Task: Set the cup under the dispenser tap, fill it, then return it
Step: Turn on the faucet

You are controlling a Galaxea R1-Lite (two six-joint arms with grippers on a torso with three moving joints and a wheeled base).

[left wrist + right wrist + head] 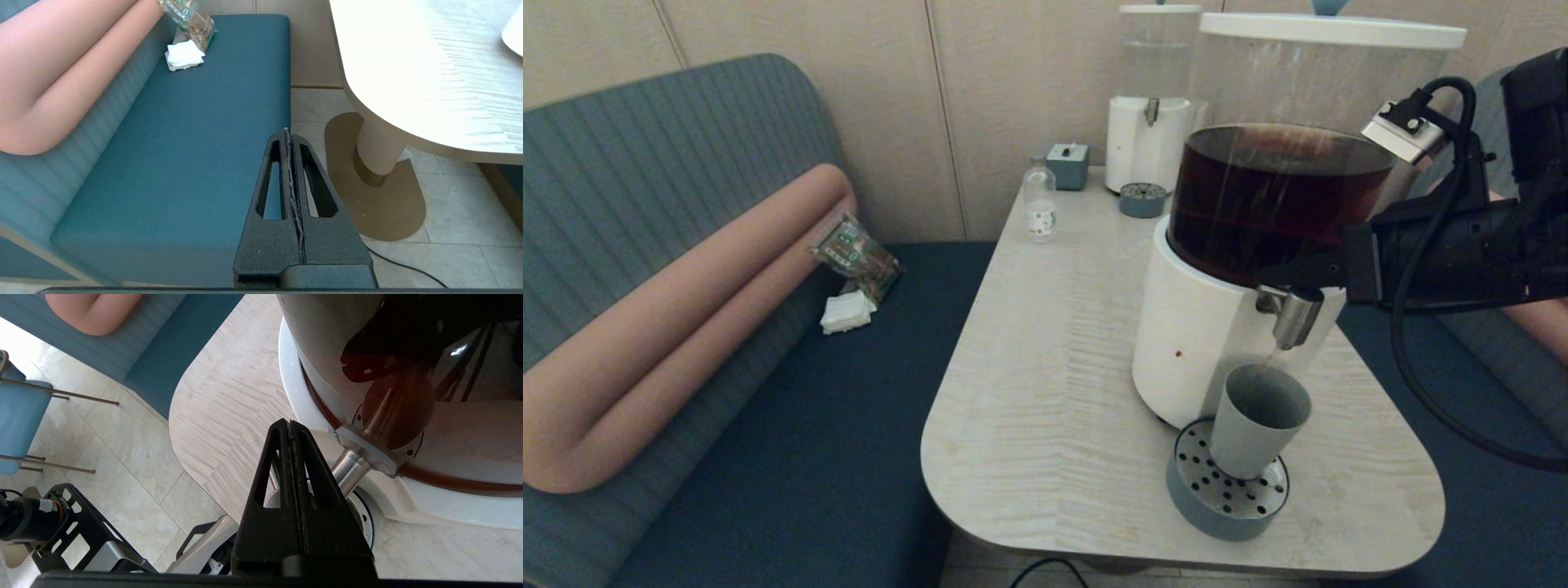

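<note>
Nearest to us, the cup (1255,418) stands upright on the round perforated drip tray (1227,492) at the front edge of the bench (1045,367), well within the tray's rim. Directly above its open mouth hangs the dispenser tap (1289,313), and a thin thread of liquid runs from the spout into the cup.

The right tool (1278,273) reaches in from the right, its tip resting on top of the tap. In the right wrist view we see its two fingers (291,465) pressed together with nothing between them, just beside the tap's steel barrel (351,472).

The left tool (289,141) is parked off the bench, over the blue seat (184,143), its fingers likewise closed flat on each other and empty.

Behind the tap rises the large dispenser (1282,196), its white base under a clear tank of dark brown liquid. Farther back on the bench stand a small clear bottle (1040,200), a small grey-blue box (1067,166) and the smaller dispenser (1150,106) with its own drip tray (1142,199).
</note>
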